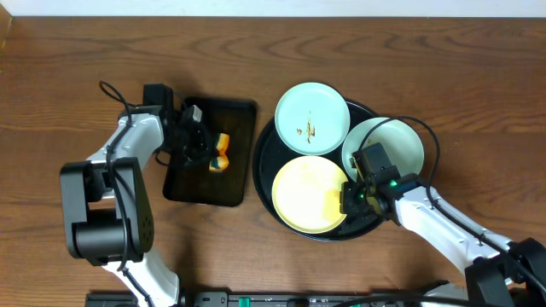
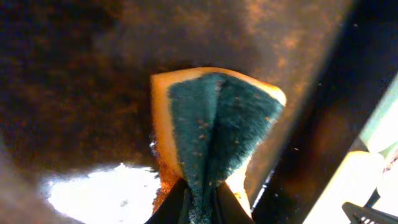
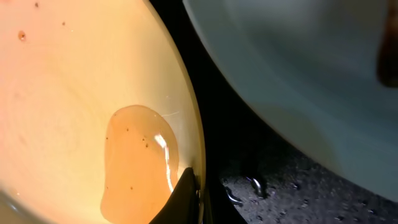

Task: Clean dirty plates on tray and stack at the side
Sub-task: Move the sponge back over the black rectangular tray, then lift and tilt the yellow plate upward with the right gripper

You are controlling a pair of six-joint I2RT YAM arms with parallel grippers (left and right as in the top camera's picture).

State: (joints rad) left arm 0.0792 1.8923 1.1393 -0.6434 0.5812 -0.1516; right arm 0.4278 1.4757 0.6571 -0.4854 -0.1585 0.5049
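the sponge (image 2: 214,124) is pinched tight in the left hand (image 1: 209,153), above the rectangular black tray (image 1: 230,183). the right hand (image 1: 350,198) is clamped shut on the rim of the yellow plate (image 1: 307,194), beside a puddle of liquid (image 3: 137,162). all three plates are seated in the round tray (image 1: 263,162), one mint plate (image 1: 312,118) smeared brown.
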